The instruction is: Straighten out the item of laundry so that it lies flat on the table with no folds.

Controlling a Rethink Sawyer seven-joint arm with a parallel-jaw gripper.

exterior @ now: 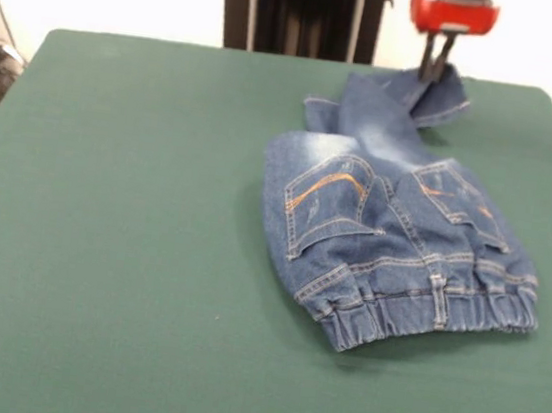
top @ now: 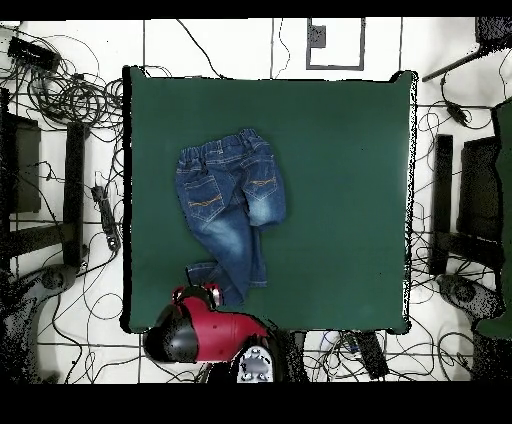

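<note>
Jaws closed, it seems, on a leg hem of the jeans [exterior: 396, 211], though the front view is soft just there.

Hanging at the table's [exterior: 130, 249] robot-side edge, the gripper [exterior: 434, 70] has that cuff lifted. Seat and waistband lie flat, pockets up; the legs are bunched and crossed, one folded under. Most of the straightening remains.

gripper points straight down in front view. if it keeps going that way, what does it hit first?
Most likely the jeans: the gripper hangs right at the leg cuff near the table's far edge. It may be touching the denim already; depth is unclear, and overhead the arm hides the contact.
</note>
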